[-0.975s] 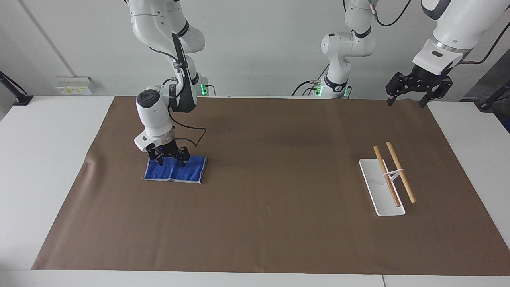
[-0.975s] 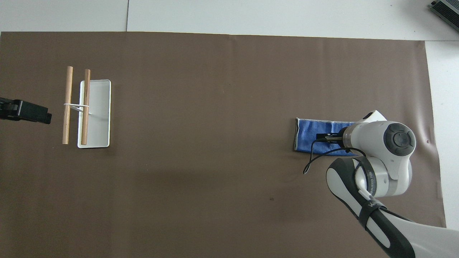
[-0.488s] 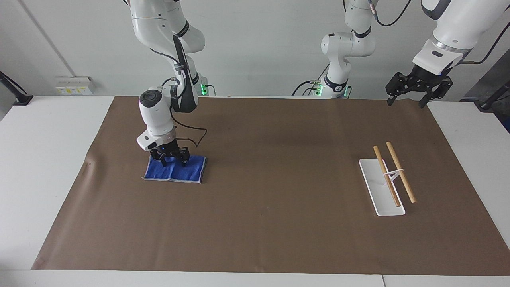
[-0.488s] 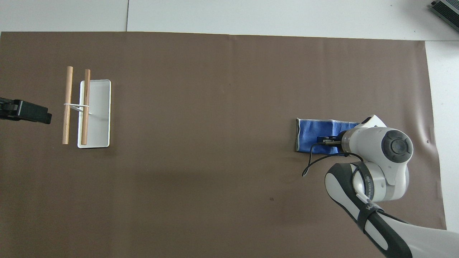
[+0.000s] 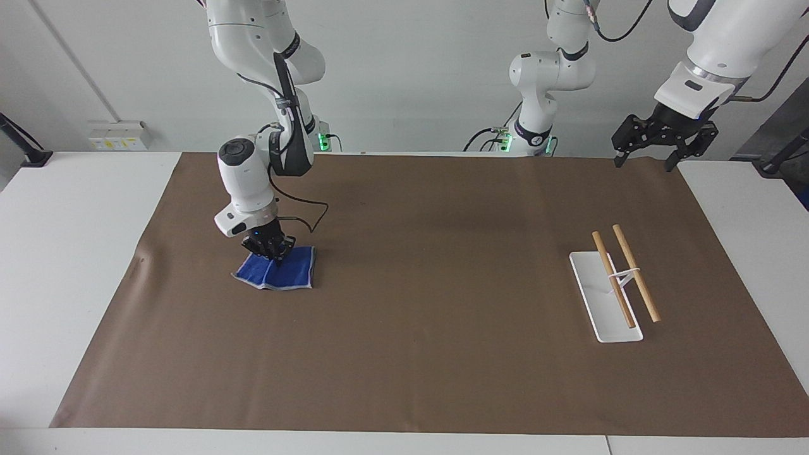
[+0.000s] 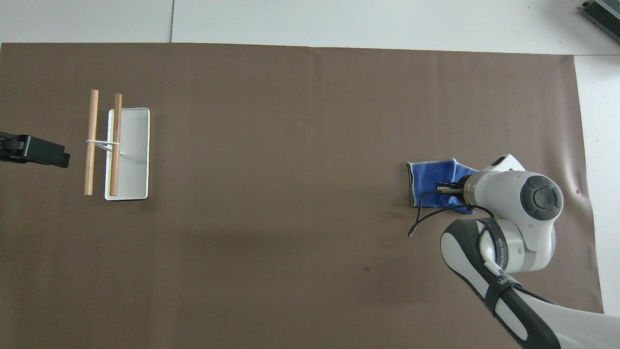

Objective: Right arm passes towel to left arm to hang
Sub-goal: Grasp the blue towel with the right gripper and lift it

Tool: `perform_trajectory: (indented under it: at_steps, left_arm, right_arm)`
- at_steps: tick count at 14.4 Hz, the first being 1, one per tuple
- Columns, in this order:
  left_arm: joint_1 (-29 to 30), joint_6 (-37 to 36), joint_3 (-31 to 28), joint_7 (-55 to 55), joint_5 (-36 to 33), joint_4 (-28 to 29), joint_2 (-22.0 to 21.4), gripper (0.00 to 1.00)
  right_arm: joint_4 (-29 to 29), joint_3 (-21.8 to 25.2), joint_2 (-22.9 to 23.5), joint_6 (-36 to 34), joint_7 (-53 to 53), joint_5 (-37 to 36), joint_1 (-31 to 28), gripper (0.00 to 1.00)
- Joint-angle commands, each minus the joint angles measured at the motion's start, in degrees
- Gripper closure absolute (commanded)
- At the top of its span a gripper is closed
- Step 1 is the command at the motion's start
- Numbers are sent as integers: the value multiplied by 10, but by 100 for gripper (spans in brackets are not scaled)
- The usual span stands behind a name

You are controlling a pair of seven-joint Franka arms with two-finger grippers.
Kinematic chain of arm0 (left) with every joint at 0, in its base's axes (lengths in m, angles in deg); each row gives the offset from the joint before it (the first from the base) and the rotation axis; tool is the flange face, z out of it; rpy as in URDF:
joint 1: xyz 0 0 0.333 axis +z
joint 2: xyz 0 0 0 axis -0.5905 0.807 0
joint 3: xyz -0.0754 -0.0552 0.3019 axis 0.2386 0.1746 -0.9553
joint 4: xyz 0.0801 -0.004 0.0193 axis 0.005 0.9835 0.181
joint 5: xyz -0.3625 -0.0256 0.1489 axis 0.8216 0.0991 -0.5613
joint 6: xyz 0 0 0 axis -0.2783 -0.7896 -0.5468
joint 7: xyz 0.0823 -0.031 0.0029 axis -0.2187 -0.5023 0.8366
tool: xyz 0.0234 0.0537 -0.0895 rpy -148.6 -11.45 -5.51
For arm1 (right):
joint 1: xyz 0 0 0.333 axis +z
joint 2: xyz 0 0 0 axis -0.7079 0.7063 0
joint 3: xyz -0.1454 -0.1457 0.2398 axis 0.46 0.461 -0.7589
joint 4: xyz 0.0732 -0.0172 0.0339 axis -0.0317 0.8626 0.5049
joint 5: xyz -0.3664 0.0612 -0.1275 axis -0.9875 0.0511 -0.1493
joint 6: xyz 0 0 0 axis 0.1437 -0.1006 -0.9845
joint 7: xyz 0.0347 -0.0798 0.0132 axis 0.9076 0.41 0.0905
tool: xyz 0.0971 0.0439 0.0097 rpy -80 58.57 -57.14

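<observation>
That blue towel [image 5: 278,270], bunched on the counter [image 5: 417,354] at the right arm's end, looks soft and light, so the right end effector [image 5: 270,248], pinched closed on its upper fold, should lift it easily.

Right tool [image 6: 448,188] hides part of towel [image 6: 428,182] (overhead); left tool [image 6: 34,150] cut off by edge.

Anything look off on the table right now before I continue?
Nothing damaged or spilled. The towel is bunched and lifted at its middle, but only because the right tool is pinching it there. The rack stands square toward the left arm's end; the left tool waits above the mat's edge.
</observation>
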Motion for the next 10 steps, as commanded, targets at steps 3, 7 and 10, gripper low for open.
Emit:
perform_trajectory:
  at_steps: [3,7,10]
  left_arm:
    - [3,2,0,-6,2,20,-18,0]
    - [3,2,0,-6,2,20,-17,0]
    - [3,2,0,-6,2,20,-17,0]
  right_arm:
    - [-67,-13,-37,-107,-1,14,-2,100]
    - [-113,-44,-47,-139,-3,91,-2,100]
    - [-168,-57,-50,-191,-4,168,-2,100]
